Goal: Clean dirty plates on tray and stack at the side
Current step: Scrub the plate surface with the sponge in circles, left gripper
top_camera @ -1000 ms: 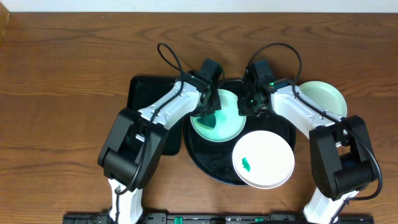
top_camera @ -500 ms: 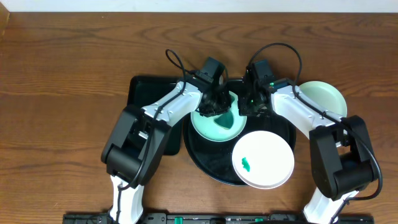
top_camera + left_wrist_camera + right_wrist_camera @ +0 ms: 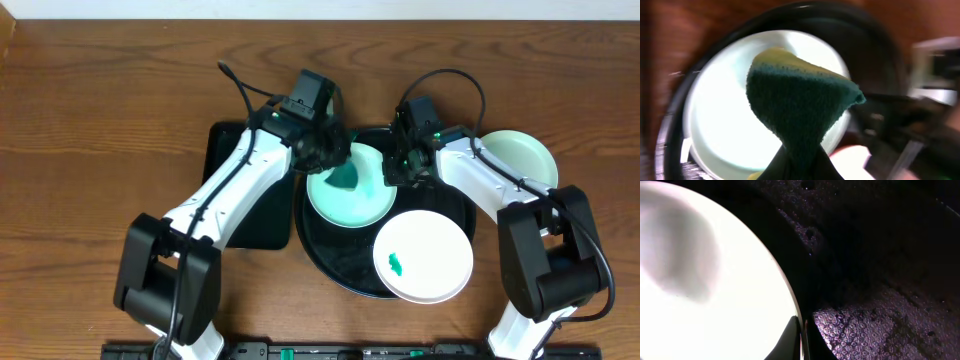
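Three plates show from above. Closest to the robot is the white plate (image 3: 432, 245), with a small green smear (image 3: 397, 265) on it. It lies on the front right edge of the big round black tray (image 3: 333, 252) and sticks out past the rim.

Next, farther back, a mint-green plate (image 3: 366, 206) lies on the black tray, at its back left part. The left gripper (image 3: 332, 160) holds a sponge (image 3: 343, 178) tight between its fingers. The sponge hangs over the middle of this plate, dark green side out with a bit of yellow. The left wrist view is blurry, but the sponge is lifted clear of the plate.

On the right side of that same plate, the right gripper (image 3: 403, 172) has its fingers close together. They pinch the plate's rim, one finger on each side.

Farther back and to the right, the other mint-green plate (image 3: 520, 155) lies on the wooden table (image 3: 100, 120), off the black tray. A black rectangular tray (image 3: 268, 225) lies just left of the round black tray, under the left arm.
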`<act>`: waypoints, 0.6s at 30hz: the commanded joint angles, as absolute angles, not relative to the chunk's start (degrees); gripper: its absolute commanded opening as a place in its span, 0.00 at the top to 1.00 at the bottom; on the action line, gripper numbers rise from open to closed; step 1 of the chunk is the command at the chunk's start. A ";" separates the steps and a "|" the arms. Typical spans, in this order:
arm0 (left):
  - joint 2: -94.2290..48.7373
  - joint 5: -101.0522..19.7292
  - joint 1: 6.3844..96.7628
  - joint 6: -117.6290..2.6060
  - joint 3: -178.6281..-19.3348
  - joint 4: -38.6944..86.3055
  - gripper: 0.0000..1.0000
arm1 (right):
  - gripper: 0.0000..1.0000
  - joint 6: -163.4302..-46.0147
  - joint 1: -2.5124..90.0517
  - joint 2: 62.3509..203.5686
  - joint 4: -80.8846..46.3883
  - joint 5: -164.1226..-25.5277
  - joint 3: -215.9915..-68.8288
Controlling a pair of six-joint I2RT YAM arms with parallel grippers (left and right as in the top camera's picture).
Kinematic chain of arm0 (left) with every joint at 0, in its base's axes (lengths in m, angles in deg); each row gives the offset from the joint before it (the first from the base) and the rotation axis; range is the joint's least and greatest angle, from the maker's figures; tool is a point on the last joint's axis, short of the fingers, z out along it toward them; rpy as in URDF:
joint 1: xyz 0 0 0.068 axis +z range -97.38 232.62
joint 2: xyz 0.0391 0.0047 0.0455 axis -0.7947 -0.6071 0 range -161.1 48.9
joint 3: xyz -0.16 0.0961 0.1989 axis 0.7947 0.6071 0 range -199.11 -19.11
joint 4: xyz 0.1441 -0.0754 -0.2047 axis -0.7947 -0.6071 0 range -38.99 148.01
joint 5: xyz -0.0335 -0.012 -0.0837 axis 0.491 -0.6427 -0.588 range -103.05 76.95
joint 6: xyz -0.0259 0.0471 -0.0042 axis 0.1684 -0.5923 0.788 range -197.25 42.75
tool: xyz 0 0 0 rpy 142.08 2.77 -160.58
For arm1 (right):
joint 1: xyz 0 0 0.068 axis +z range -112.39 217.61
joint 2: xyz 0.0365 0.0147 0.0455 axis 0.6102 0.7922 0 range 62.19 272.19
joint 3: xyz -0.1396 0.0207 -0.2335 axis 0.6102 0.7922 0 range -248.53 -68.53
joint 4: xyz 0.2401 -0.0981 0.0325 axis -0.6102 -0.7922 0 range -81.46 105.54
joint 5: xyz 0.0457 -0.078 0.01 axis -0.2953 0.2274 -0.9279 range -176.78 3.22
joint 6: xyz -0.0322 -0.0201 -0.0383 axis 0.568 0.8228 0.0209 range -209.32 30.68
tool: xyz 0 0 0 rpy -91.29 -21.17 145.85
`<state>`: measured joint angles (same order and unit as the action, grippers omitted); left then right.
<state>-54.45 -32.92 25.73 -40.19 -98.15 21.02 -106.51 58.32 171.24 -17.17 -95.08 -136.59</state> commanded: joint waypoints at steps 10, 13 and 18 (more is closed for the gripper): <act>-60.94 -17.49 24.50 -41.59 -93.87 21.50 0.93 | 0.99 -106.43 59.41 172.05 -17.00 -95.62 -136.24; -63.43 -18.02 24.42 -41.59 -93.85 21.78 0.92 | 0.99 -106.43 59.41 172.05 -17.00 -95.60 -136.24; -64.92 -27.18 24.39 -41.59 -93.85 22.24 0.92 | 0.99 -106.43 59.41 172.05 -16.97 -95.60 -136.24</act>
<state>-62.49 -21.01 24.44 -41.09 -94.13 22.44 -106.51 58.32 171.26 -17.17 -95.08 -136.61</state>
